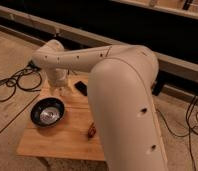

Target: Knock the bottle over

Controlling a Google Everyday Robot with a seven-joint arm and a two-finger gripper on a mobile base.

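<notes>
The bottle is hidden behind my big white arm, which fills the middle and right of the camera view. The arm bends at the far left of the wooden table and runs down to my gripper. The gripper hangs low over the table's back left part, just behind the black bowl and left of a small black item.
A brown oblong item lies on the table at the edge of my arm. Black cables lie on the floor to the left. A dark rail and wall run behind the table.
</notes>
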